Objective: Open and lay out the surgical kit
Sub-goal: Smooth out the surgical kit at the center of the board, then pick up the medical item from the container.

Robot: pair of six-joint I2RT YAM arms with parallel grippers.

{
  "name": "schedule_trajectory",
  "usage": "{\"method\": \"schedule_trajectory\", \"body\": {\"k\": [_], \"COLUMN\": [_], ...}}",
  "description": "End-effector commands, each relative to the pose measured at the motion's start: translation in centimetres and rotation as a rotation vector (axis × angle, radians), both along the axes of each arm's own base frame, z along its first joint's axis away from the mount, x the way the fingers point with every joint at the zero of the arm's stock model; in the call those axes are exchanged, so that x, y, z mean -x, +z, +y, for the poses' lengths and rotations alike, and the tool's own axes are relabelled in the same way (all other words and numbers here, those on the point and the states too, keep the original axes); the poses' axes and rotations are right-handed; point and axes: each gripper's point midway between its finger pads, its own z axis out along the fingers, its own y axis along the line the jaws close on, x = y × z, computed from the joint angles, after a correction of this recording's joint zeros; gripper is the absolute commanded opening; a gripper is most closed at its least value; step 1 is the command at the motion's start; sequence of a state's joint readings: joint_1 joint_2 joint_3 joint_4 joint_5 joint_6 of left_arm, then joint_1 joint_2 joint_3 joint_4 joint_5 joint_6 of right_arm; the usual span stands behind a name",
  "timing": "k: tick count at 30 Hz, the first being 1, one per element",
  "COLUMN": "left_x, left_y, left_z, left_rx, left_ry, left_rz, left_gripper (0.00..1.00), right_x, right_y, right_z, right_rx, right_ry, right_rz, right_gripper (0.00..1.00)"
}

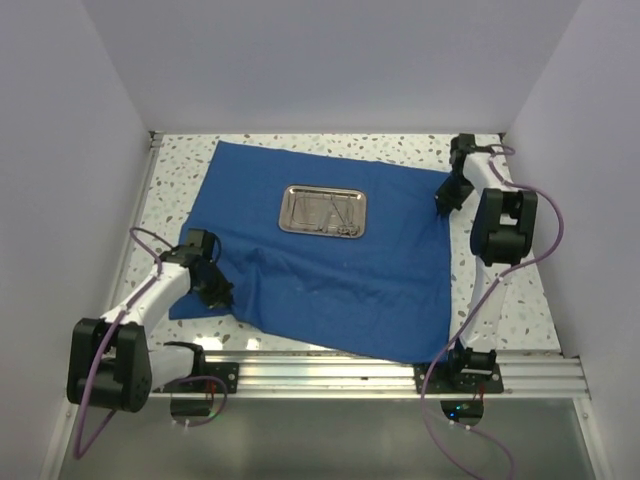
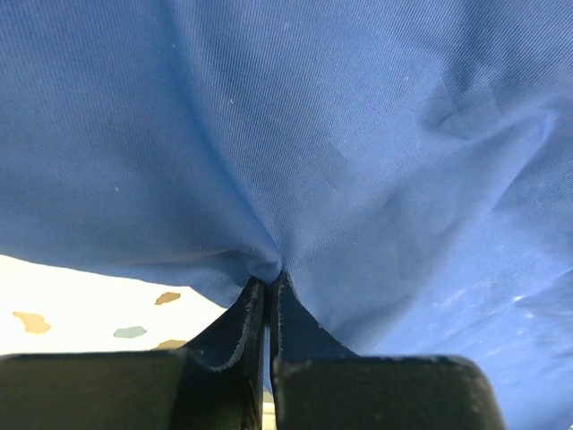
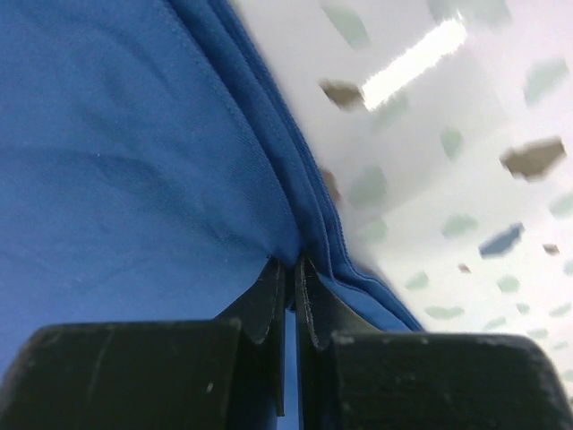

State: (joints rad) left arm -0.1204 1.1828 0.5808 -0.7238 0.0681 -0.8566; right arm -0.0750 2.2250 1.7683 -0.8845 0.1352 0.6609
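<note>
The surgical kit lies spread out: a royal-blue cloth (image 1: 320, 260) covers most of the speckled table, and a small shiny steel tray (image 1: 323, 212) with thin silver instruments sits on its far middle. My left gripper (image 1: 218, 293) is at the cloth's near-left corner, shut on a pinch of the cloth (image 2: 269, 269). My right gripper (image 1: 446, 200) is at the cloth's far-right edge, shut on the hemmed edge of the cloth (image 3: 291, 260). In both wrist views the blue cloth (image 2: 340, 125) (image 3: 125, 152) fills most of the frame.
White walls close in the table at the left, back and right. An aluminium rail (image 1: 380, 375) runs along the near edge and carries both arm bases. Bare speckled tabletop (image 1: 170, 190) shows to the left and right of the cloth.
</note>
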Motion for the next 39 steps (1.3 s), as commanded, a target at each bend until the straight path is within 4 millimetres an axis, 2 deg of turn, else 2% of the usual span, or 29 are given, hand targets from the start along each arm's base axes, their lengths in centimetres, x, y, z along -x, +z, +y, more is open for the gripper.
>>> {"method": "schedule_trajectory", "body": {"k": [1, 2, 3, 5, 6, 7, 10, 14, 17, 18, 19, 20, 21, 22, 24, 25, 26, 27, 28, 30, 31, 32, 33, 34, 35, 36, 37, 38, 39], "left_x": [-1.2, -2.2, -2.5, -3.5, -3.5, -3.3, -1.5, 2.5, 4.1, 4.2, 4.5, 4.5, 4.3, 3.8, 3.3, 2.5, 2.0, 1.4, 0.0, -1.7, -3.6, -4.7, -5.8, -7.7, -8.8, -10.0, -12.2, -13.8, -15.0], "left_y": [1.5, 2.1, 1.9, 2.6, 2.7, 2.7, 3.3, 3.1, 3.8, 4.2, 4.5, 5.1, 5.3, 5.9, 6.4, 7.2, 7.7, 8.1, 9.6, 11.2, 13.2, 14.2, 15.0, 17.0, 17.9, 18.2, 20.3, 20.1, 20.5], "left_z": [-0.7, -0.9, -0.8, -1.2, -1.2, -1.4, -1.5, -2.2, -3.4, -3.8, -3.9, -3.9, -3.8, -3.5, -3.0, -2.9, -2.9, -3.0, -2.9, -2.9, -2.8, -2.6, -2.5, -2.3, -2.3, -2.6, -3.2, -3.6, -4.1], "left_rx": [0.023, 0.028, 0.022, 0.030, 0.028, 0.028, 0.026, 0.091, 0.163, 0.177, 0.183, 0.182, 0.175, 0.151, 0.119, 0.105, 0.102, 0.098, 0.085, 0.069, 0.047, 0.032, 0.015, -0.007, -0.015, -0.013, 0.005, 0.014, 0.029], "left_ry": [-0.002, -0.006, -0.016, -0.035, -0.050, -0.065, -0.091, -0.106, -0.135, -0.153, -0.154, -0.160, -0.167, -0.172, -0.180, -0.184, -0.193, -0.197, -0.198, -0.206, -0.203, -0.203, -0.197, -0.185, -0.189, -0.191, -0.192, -0.194, -0.203], "left_rz": [0.000, -0.021, -0.006, -0.011, -0.001, 0.011, 0.030, 0.093, 0.107, 0.095, 0.101, 0.102, 0.093, 0.076, 0.077, 0.055, 0.042, 0.035, -0.011, -0.065, -0.143, -0.187, -0.232, -0.317, -0.358, -0.371, -0.457, -0.453, -0.474], "left_gripper": [0.00, 0.00, 0.00, 0.00, 0.00, 0.00, 0.00, 0.00, 0.00, 0.00, 0.00, 0.16, 0.26, 0.46, 0.57, 0.64, 0.71, 0.76, 0.79, 0.85, 0.99, 1.00, 1.00, 1.00, 1.00, 1.00, 1.00, 1.00, 0.99], "right_x": [-4.0, -4.5, -6.2, -7.3, -8.6, -9.1, -10.3, -11.5, -11.8, -11.5, -11.7, -11.8, -11.2, -11.2, -10.2, -10.0, -8.9, -8.4, -7.8, -5.7, -4.8, -4.0, -2.4, -1.4, -0.6, 1.1, 1.9, 3.3, 4.0], "right_y": [-4.5, -4.5, -3.5, -4.2, -3.5, -3.4, -3.3, -2.9, -1.8, -1.6, -0.2, 0.7, 0.9, 2.9, 3.9, 6.5, 6.5, 7.7, 10.5, 11.5, 12.2, 15.4, 14.4, 15.3, 17.6, 16.3, 16.3, 15.2, 16.0], "right_z": [-1.4, -1.9, -2.3, -2.3, -2.8, -2.8, -2.9, -1.9, -1.5, -0.9, -0.7, -0.7, -1.0, -1.2, -1.4, -1.5, -1.5, -1.4, -1.4, -1.1, -0.8, -0.6, 0.0, 1.0, 1.9, 2.8, 4.1, 5.1, 6.0], "right_rx": [0.001, -0.005, -0.014, -0.060, -0.069, -0.085, -0.121, -0.199, -0.230, -0.265, -0.272, -0.267, -0.251, -0.239, -0.230, -0.218, -0.213, -0.207, -0.198, -0.194, -0.199, -0.193, -0.215, -0.255, -0.273, -0.296, -0.307, -0.310, -0.314], "right_ry": [-0.046, -0.069, -0.082, -0.110, -0.120, -0.134, -0.142, -0.113, -0.102, -0.084, -0.067, -0.057, -0.065, -0.059, -0.064, -0.057, -0.060, -0.059, -0.052, -0.054, -0.059, -0.050, -0.053, -0.045, -0.026, -0.022, 0.005, 0.018, 0.044], "right_rz": [-0.030, -0.034, -0.081, -0.097, -0.140, -0.151, -0.193, -0.243, -0.286, -0.292, -0.322, -0.340, -0.332, -0.364, -0.364, -0.406, -0.388, -0.404, -0.452, -0.452, -0.457, -0.531, -0.501, -0.519, -0.588, -0.561, -0.558, -0.527, -0.549], "right_gripper": [0.00, 0.00, 0.00, 0.00, 0.00, 0.00, 0.00, 0.00, 0.00, 0.04, 0.44, 0.75, 0.98, 0.98, 0.98, 0.98, 0.98, 0.98, 0.98, 0.98, 0.98, 0.98, 0.98, 0.99, 0.98, 0.98, 0.98, 0.98, 0.98]}}
